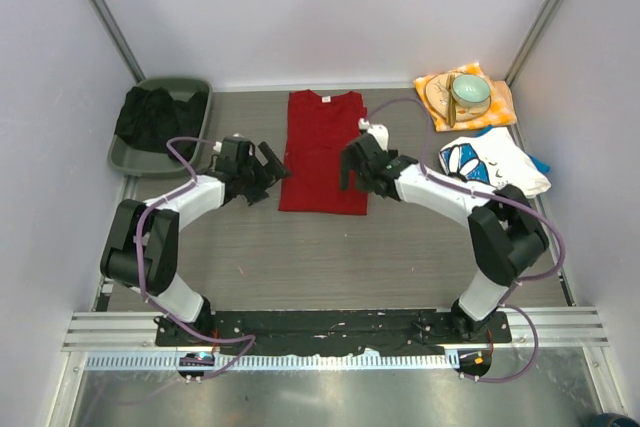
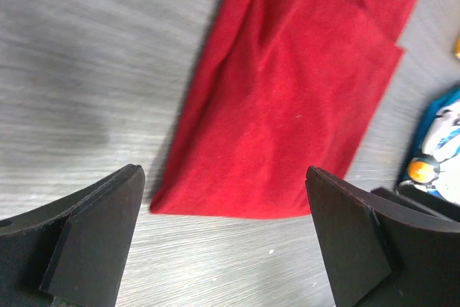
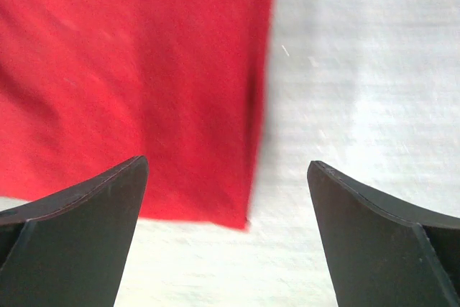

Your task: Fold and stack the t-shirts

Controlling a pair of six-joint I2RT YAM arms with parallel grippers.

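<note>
Flanking the lengthwise-folded bright red cloth t-shirt (image 1: pixel 322 152), left gripper (image 1: pixel 272 165) and right gripper (image 1: pixel 350 167) stand spread, empty; next, probably pinch the near hem corners, fold crosswise

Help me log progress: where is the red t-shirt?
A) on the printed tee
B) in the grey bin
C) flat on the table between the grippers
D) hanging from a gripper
C: the red t-shirt lies flat on the table between the open left gripper and right gripper.

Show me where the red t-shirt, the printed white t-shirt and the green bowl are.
red t-shirt (image 1: pixel 322 147): top external view, middle of its cloth.
printed white t-shirt (image 1: pixel 512 165): top external view, plain white part.
green bowl (image 1: pixel 470 93): top external view, its inside.
</note>
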